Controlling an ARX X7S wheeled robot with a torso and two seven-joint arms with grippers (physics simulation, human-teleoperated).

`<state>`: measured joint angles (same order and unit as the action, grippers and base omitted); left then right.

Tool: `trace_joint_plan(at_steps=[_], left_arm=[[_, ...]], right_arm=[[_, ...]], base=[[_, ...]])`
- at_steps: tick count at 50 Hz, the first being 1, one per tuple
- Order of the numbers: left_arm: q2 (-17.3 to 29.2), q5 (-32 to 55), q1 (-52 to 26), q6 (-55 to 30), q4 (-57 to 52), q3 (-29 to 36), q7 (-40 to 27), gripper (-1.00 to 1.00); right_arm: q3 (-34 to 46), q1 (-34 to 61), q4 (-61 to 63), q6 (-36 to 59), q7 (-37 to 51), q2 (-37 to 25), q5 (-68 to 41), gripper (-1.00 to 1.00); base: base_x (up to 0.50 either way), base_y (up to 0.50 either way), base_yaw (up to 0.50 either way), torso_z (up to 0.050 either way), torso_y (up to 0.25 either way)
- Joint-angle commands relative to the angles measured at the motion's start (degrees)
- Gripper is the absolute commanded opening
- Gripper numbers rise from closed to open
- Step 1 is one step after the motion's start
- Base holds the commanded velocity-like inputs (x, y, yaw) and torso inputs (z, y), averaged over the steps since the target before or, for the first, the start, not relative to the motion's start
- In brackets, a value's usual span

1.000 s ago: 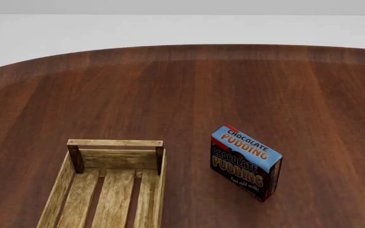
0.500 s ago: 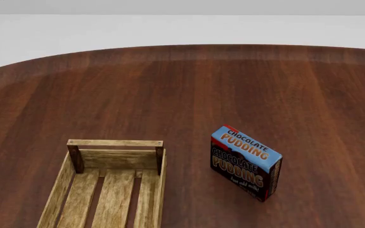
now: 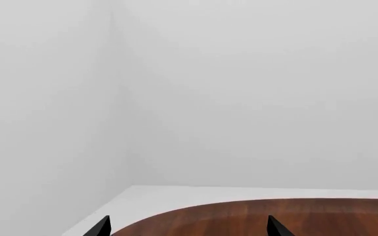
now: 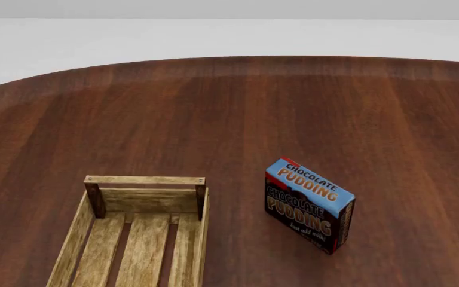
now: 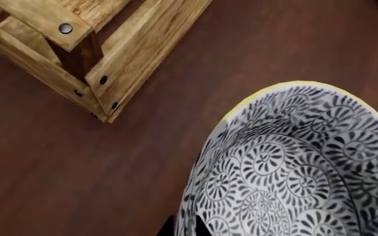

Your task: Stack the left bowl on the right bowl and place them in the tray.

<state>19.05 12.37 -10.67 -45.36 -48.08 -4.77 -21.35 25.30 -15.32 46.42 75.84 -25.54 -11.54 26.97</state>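
While head view shows only tray (image 4: 138, 230) at near left of table (image 4: 293, 107) and pudding box (image 4: 308, 205) upright to its right, I read rest from wrists. Right wrist: patterned bowl (image 5: 300, 167) with yellow rim, close under camera, near tray corner post (image 5: 71, 46); right jaws mostly hidden, state cannot tell. Left gripper (image 3: 185, 228): two dark fingertips (image 3: 100, 227) apart, nothing between, over table edge.
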Motion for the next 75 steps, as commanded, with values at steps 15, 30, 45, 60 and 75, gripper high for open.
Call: trace_joint_plan(at_steps=[15,30,45,60,75], left_arm=[[0.2,0.7,-1.1,-1.0,-0.4,0.3,-0.6,1.00],[0.5,1.4,-1.7,-1.9,-1.1,0.0,-0.8,1.00],[0.5,1.0,-0.6,-0.2,-0.1,0.9,-1.1,1.00],[0.8,1.3,-0.3,0.0,-0.2,0.6,-1.3,1.00],[1.0,1.4,-0.6,-0.2,-0.2,1.1,-1.7,1.00]], right_arm=[[16.7,7.8,7.5,13.7,-37.5,2.5,51.7,-1.00],[11.1,9.8,4.4,4.8,-60.0,7.3,77.6,-1.00],[-2.9,8.3,7.3,-6.9,-64.3,10.6,79.2,-1.00],[-15.0,7.3,10.7,-12.7,-64.4,11.5,74.9,-1.00],[-25.8,7.1,10.8,-14.4,-64.4,11.5,69.3,-1.00]], base=[[0.00,0.00,0.00,0.000,0.000],[0.00,0.00,0.00,0.000,0.000],[0.00,0.00,0.00,0.000,0.000],[0.00,0.00,0.00,0.000,0.000],[0.00,0.00,0.00,0.000,0.000]])
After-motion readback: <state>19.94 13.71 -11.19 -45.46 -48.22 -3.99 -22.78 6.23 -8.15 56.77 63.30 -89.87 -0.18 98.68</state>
